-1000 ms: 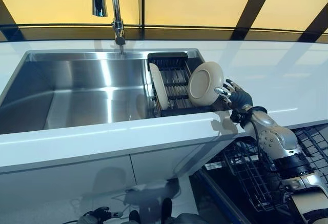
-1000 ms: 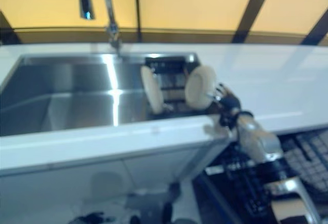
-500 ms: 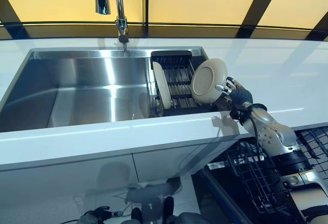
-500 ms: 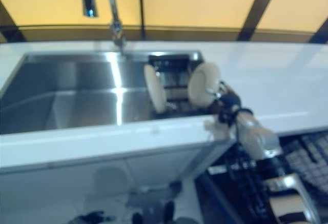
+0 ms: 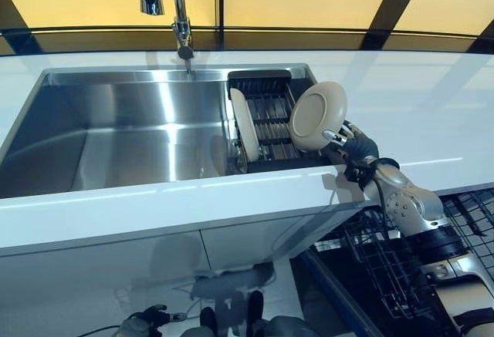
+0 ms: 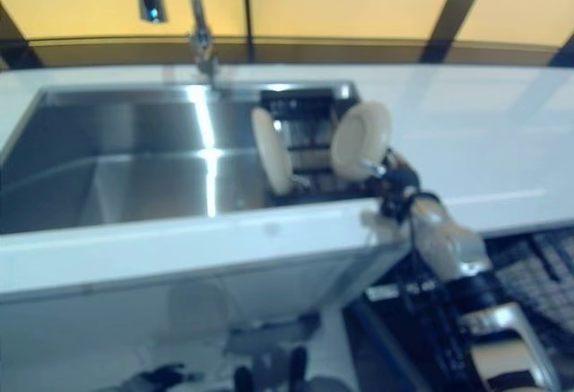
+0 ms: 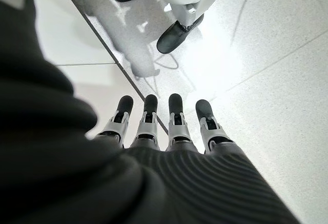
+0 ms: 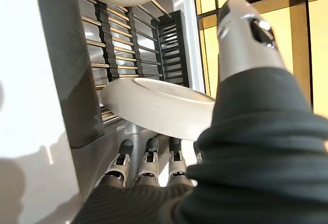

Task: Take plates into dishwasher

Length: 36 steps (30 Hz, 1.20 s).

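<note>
Nearest us, our left hand (image 7: 169, 131) hangs low by the floor, its fingers straight and released, holding nothing. To the right, below the counter (image 5: 193, 202), the dishwasher rack (image 5: 378, 267) stands pulled out and, as far as we can see, bare where it shows.

Above it our right hand (image 5: 353, 146) reaches over the counter edge and stands open around a plate's lower rim, fingers (image 8: 148, 160) spread under it and thumb (image 8: 246, 39) on the other face. The plate is tilted, still resting in the drying rack (image 5: 266, 121) at the right end of the sink (image 5: 116, 133). A second plate (image 5: 244, 125) stands on edge in that rack, apart from the first.

We judge the plate stiff, smooth and breakable, light enough for one hand yet apt to slip in a rim pinch; a firm hold at the rim, with the plate kept clear of counter and rack wires, should serve

Beyond stands the tap (image 5: 179, 13)
</note>
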### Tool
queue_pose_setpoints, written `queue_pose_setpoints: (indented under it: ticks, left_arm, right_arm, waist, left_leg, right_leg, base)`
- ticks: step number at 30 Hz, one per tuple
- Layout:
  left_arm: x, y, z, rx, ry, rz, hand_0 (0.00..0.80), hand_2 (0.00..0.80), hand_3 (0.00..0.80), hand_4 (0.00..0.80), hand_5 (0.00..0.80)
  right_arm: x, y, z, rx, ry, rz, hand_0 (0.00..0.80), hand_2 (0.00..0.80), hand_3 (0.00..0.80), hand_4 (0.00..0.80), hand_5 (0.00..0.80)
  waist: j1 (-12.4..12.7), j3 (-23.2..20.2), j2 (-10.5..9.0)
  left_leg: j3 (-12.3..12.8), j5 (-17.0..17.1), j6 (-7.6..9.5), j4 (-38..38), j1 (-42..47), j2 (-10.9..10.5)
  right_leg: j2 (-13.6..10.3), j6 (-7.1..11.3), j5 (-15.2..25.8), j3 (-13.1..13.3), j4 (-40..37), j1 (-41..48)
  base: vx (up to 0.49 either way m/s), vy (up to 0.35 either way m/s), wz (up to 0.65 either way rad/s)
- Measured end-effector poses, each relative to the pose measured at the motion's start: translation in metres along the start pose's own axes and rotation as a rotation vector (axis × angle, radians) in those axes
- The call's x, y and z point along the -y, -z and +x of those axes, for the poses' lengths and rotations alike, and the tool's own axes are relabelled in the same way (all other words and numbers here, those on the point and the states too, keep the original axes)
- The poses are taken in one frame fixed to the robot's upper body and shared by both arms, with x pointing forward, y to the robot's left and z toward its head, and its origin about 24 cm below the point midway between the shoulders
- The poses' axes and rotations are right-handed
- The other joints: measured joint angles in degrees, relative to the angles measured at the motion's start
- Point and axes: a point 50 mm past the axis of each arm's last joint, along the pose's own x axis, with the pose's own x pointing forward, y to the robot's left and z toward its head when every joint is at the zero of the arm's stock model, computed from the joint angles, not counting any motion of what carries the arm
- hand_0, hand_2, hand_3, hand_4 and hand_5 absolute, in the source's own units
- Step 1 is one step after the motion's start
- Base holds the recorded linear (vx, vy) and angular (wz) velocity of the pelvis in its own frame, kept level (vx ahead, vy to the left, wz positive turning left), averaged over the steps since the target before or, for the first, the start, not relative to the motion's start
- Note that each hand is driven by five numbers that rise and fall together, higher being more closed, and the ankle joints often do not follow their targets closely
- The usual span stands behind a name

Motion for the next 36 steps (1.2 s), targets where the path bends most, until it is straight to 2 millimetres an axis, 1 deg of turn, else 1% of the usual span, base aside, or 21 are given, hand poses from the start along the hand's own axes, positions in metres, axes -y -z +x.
queue_pose_setpoints:
  ticks: [15,28,36]
  left_arm:
    - [0.001,-0.002,0.0,0.008,0.003,0.011,0.0,0.0,0.0,0.0,0.0]
    - [0.002,-0.006,0.0,0.011,0.009,0.031,0.0,0.0,0.0,0.0,0.0]
    - [0.002,-0.006,0.001,0.012,0.011,0.038,0.0,0.0,0.0,0.0,0.0]
  right_arm:
    - [0.001,-0.001,0.001,0.0,0.032,0.006,0.0,0.0,0.0,0.0,0.0]
    - [-0.002,-0.006,0.013,-0.039,0.092,0.137,0.0,0.0,0.0,0.0,0.0]
    - [0.0,-0.007,0.015,-0.039,0.133,0.148,0.0,0.0,0.0,0.0,0.0]
  waist:
    - [0.05,0.37,0.47]
    - [0.16,0.78,0.66]
    - [0.3,1.09,0.62]
  left_leg:
    - [0.0,0.0,0.0,0.0,-0.01,-0.01]
    - [-0.15,-0.08,0.08,0.0,-0.15,-0.03]
    - [-0.22,-0.11,0.14,0.01,-0.17,-0.07]
  right_leg:
    - [0.0,0.0,0.0,-0.01,0.0,0.0]
    - [-0.03,0.01,-0.01,-0.2,0.0,-0.07]
    - [-0.09,0.01,-0.01,-0.3,0.0,-0.08]
  base:
    - [0.0,0.0,0.0]
    - [0.0,0.0,0.0]
    - [0.0,0.0,0.0]
